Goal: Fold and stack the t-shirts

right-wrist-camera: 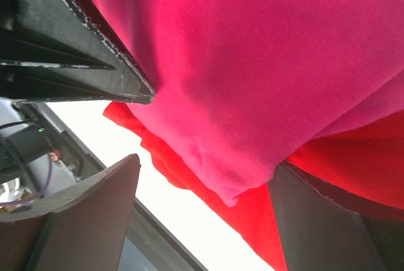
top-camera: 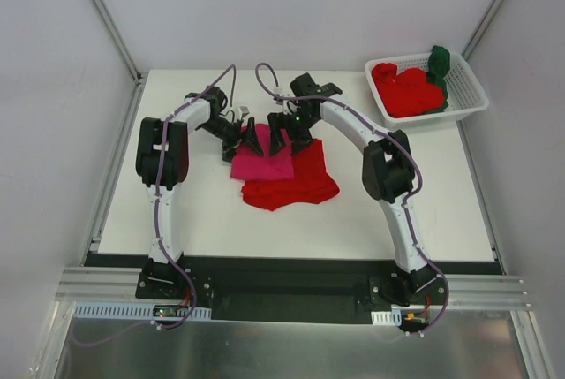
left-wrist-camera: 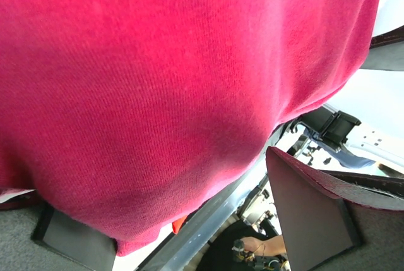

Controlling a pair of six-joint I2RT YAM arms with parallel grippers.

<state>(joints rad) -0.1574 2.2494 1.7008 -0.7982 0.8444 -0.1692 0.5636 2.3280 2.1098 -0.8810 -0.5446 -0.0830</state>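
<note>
A folded magenta-pink t-shirt lies on a spread bright red t-shirt in the middle of the table. My left gripper and right gripper hang side by side at the pink shirt's far edge, both open. In the left wrist view the pink cloth fills the frame, and the gripper has its jaws wide apart. In the right wrist view the gripper is open over the pink shirt's corner, with red cloth under it. More red shirts and a dark green one lie in the basket.
A white slotted plastic basket stands at the table's far right corner. White walls close in the table on the left, right and back. A metal rail runs along the near edge by the arm bases.
</note>
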